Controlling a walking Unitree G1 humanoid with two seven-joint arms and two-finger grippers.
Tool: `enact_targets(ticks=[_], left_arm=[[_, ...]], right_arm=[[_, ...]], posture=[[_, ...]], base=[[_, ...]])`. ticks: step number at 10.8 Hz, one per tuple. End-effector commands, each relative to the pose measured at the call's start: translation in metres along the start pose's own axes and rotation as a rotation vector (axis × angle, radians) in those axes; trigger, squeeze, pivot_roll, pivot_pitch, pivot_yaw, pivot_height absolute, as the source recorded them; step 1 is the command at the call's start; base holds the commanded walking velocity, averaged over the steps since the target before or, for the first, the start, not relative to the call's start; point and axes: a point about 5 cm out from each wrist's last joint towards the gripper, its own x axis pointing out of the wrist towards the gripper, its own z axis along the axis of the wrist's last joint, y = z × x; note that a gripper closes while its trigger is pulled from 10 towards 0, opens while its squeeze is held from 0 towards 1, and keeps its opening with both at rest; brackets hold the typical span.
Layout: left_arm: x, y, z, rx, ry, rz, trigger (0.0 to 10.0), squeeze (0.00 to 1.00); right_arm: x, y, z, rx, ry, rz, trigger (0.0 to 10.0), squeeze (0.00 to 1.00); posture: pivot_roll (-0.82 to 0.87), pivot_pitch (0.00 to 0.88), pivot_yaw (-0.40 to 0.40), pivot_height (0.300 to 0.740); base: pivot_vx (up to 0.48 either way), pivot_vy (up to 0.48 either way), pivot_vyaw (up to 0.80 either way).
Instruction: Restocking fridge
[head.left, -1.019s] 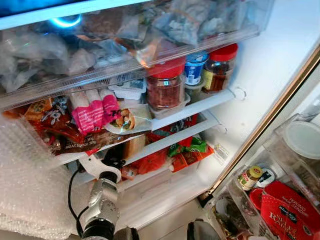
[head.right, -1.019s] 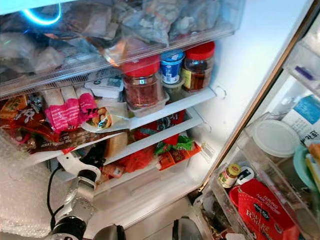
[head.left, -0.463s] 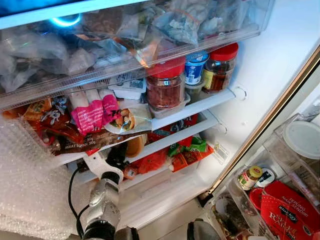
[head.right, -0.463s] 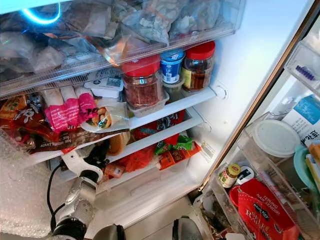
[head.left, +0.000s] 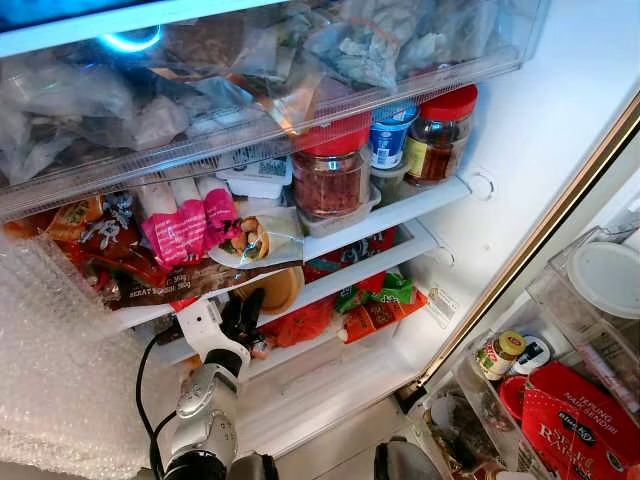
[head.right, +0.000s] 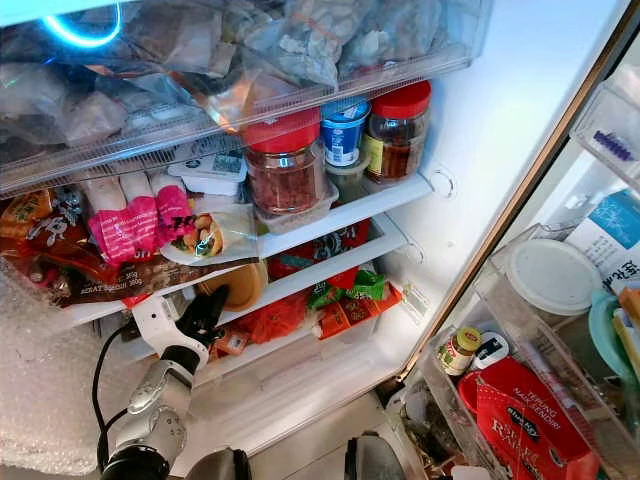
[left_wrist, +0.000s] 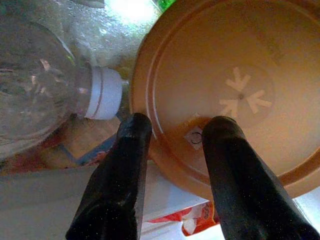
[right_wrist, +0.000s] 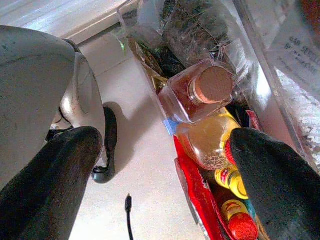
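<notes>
**A:** Left status?

**B:** My left gripper (head.left: 243, 312) is at the lower fridge shelf (head.left: 375, 265), fingers spread at the tan container (head.left: 272, 289), which lies tipped on its side to fit the low gap.

**A:** Right?

**B:** My right gripper (right_wrist: 165, 175) hangs idle, spread wide.

Bowl (head.left: 272, 288) on shelf (head.left: 350, 270) beneath jars (head.left: 330, 170)

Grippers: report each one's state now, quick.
Left gripper: fingers slightly apart at the tan bowl, rim between them; grip cannot be confirmed.
Right gripper: open, holding nothing.
</notes>
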Motion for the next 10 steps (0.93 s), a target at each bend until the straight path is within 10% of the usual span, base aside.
enact_targets(ticks=[1, 9, 10], left_arm=[[0.001, 0.001, 0.01, 0.018, -0.05, 0.007, 10.0, 1.0], [-0.001, -0.01, 0.021, 0.086, -0.082, -0.097, 10.0, 1.0], [-0.003, -0.01, 0.024, 0.112, -0.095, -0.104, 10.0, 0.0]], right_arm=[[-0.002, -0.003, -0.004, 0.015, 0.003, -0.022, 10.0, 0.0], [-0.002, -0.006, -0.001, 0.009, -0.014, -0.038, 10.0, 0.0], [-0.002, -0.006, -0.001, 0.008, -0.015, -0.039, 10.0, 0.0]], posture=[[-0.18, 0.14, 0.007, 0.655], [-0.18, 0.134, 0.0, 0.655], [-0.18, 0.134, 0.0, 0.655]], base=[[0.0, 0.0, 0.0], [0.0, 0.0, 0.0], [0.0, 0.0, 0.0]])
